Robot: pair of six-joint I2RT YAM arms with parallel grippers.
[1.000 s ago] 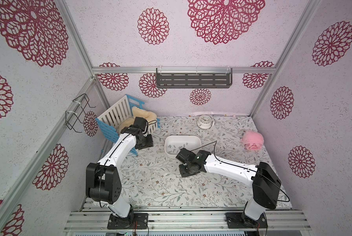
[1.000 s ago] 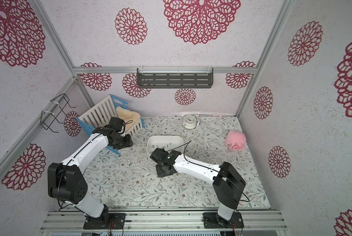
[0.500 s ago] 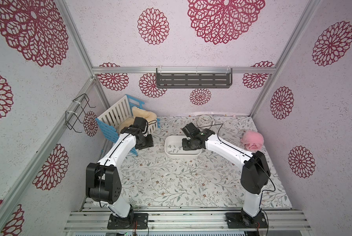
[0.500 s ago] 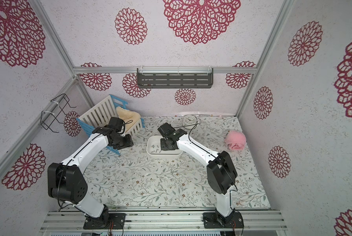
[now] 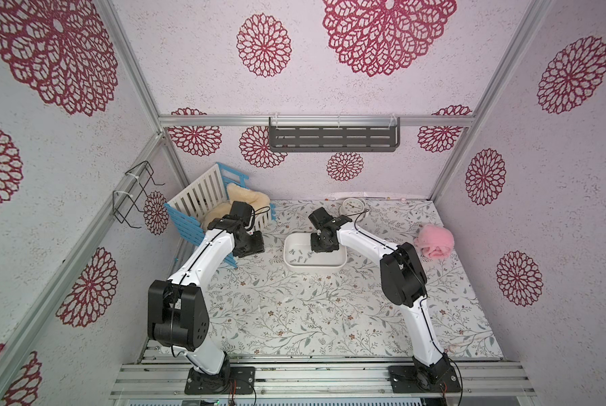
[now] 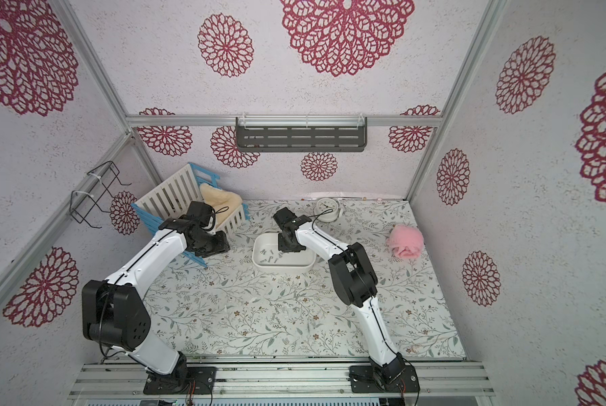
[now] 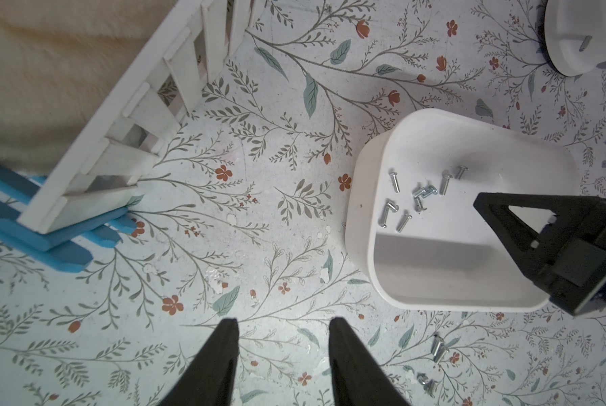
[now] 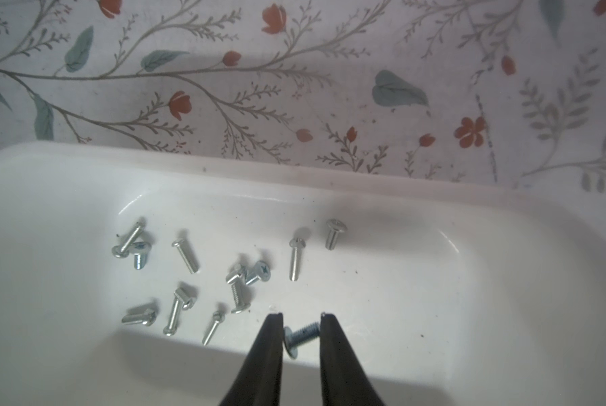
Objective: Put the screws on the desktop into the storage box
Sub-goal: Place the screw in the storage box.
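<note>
Drop-off stage. The right gripper (image 8: 300,315) hangs over the box (image 8: 365,179) at the far centre of the tabletop (image 7: 259,211). Its jaws are narrowly parted, pinching one screw (image 8: 300,337) end to end (head on one finger, tip on the other). About a dozen screws (image 8: 185,255) lie inside the box, and a few loose screws (image 7: 438,346) lie just near of it. The left gripper (image 7: 283,320), jaws apart and empty, hovers to the left. Risk: the lengthwise pinch may flick the screw sideways on release, or it may bounce over the low wall.

White storage box (image 5: 315,266); silver-grey screws (image 8: 237,295); pale desktop (image 5: 294,316), grey-green vines, red-brown flowers.
</note>
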